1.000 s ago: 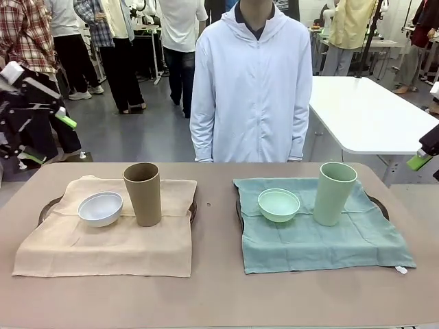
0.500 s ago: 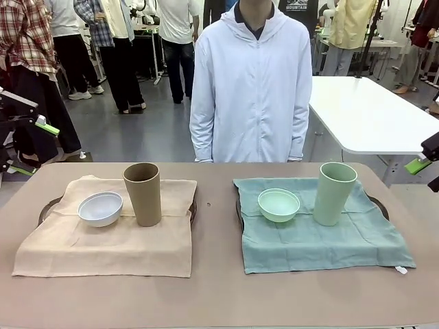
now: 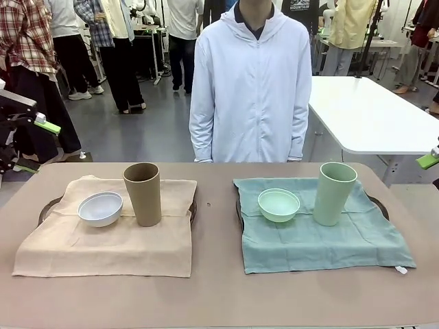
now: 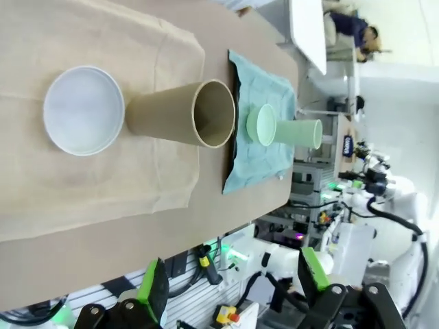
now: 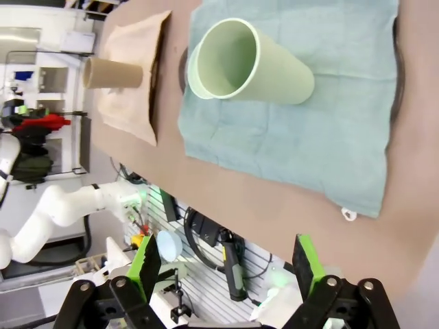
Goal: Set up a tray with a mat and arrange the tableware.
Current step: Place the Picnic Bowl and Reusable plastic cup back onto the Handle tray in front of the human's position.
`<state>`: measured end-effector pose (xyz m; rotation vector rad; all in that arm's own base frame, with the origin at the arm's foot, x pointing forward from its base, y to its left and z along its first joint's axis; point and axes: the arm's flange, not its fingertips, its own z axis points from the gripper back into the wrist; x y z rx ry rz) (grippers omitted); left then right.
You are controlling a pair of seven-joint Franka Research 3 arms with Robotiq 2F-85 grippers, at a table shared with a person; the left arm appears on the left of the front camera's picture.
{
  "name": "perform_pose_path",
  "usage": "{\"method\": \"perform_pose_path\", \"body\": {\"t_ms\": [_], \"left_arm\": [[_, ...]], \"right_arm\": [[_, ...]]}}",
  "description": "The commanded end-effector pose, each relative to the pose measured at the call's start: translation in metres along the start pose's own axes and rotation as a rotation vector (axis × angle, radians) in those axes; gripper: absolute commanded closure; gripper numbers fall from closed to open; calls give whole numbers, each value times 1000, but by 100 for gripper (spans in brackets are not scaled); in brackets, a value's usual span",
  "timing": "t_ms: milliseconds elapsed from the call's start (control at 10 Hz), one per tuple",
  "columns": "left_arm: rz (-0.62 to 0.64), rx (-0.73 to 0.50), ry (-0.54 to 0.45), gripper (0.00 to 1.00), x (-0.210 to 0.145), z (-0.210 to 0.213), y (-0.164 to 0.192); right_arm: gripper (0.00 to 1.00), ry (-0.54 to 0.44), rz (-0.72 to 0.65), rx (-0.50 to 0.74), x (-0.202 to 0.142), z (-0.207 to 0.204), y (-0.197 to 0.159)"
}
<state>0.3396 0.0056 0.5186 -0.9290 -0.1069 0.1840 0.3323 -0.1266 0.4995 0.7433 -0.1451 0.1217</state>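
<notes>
Cups: tan cup [image 3: 143,193] and green cup [image 3: 334,192] look light, rigid, smooth; you grip mid-wall.
Bowls: white bowl [image 3: 100,208], green bowl [image 3: 278,204]; you pinch the rim.
Grippers: left gripper [image 4: 232,282] and right gripper [image 5: 224,266] wide, empty.

grippers: black, green pads [image 5: 304,264] | person [image 3: 251,82]: white zipped hooded jacket
</notes>
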Motion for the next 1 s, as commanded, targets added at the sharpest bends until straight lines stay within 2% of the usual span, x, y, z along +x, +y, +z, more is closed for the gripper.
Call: {"method": "perform_pose_path", "body": {"t_ms": [0, 100, 900], "left_arm": [[-45, 26, 7, 0, -12, -12, -7], [0, 0, 0, 0, 0, 0, 0], [0, 0, 0, 0, 0, 0, 0]], "right_arm": [[0, -13, 46, 58, 2, 8, -5], [0, 0, 0, 0, 0, 0, 0], [0, 0, 0, 0, 0, 0, 0]]}}
